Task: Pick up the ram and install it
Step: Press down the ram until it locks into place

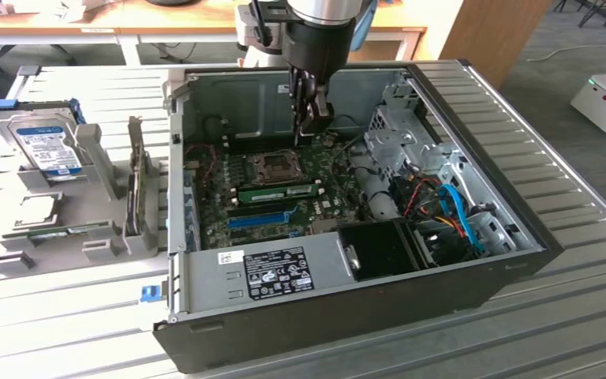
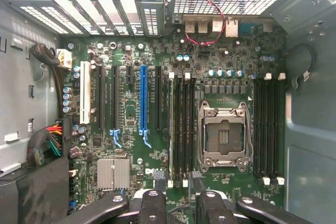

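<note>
While hanging over the open computer case, holds nothing in the tool: carries both fingers a narrow gap apart, with only board showing between them. Points straight down at the motherboard, well above the memory slots beside the CPU socket. Leaves the ram below, apart from the tool and untouched. Shows that green stick standing upright in a memory slot just beside the socket, on the side toward the long blue slot. Lines up, in the wrist view, the gap between the fingers with the row of slots where the stick sits edge-on. Farther out, on the exterior view's left, sets a grey holder with a blue-labelled hard drive beside the case, all on the slatted metal worktop.
</note>
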`<state>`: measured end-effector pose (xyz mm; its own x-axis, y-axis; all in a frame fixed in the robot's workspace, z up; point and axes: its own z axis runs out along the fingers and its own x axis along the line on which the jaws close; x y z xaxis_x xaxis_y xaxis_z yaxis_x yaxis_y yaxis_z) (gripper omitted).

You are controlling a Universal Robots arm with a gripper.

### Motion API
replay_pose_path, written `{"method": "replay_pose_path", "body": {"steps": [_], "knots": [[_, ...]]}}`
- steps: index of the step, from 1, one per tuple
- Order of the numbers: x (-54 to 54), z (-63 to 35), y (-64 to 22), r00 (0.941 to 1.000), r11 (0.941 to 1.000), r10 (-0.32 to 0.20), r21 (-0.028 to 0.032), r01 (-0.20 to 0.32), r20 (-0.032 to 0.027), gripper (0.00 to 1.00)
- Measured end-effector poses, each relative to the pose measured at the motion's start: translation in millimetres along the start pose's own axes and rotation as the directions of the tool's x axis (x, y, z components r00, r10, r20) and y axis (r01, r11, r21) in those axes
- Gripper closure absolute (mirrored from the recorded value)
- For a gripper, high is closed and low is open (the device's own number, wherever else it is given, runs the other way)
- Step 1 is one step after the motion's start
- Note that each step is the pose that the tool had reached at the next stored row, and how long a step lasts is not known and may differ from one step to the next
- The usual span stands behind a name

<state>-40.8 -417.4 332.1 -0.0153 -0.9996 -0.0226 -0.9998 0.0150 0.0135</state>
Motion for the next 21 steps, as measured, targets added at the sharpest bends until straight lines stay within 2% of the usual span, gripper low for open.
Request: {"method": "replay_pose_path", "body": {"steps": [6,7,8,10,21], "knots": [[0.0,0.0,0.0,1.0,1.0,0.0,0.0,0.0,-0.0001,0.71],[0.0,0.0,0.0,1.0,1.0,0.0,0.0,0.0,0.0,0.77],[0.0,0.0,0.0,1.0,1.0,0.0,0.0,0.0,0.0,0.77],[0.0,0.0,0.0,1.0,1.0,0.0,0.0,0.0,0.0,0.89],[0.0,0.0,0.0,1.0,1.0,0.0,0.0,0.0,0.0,0.89]]}}
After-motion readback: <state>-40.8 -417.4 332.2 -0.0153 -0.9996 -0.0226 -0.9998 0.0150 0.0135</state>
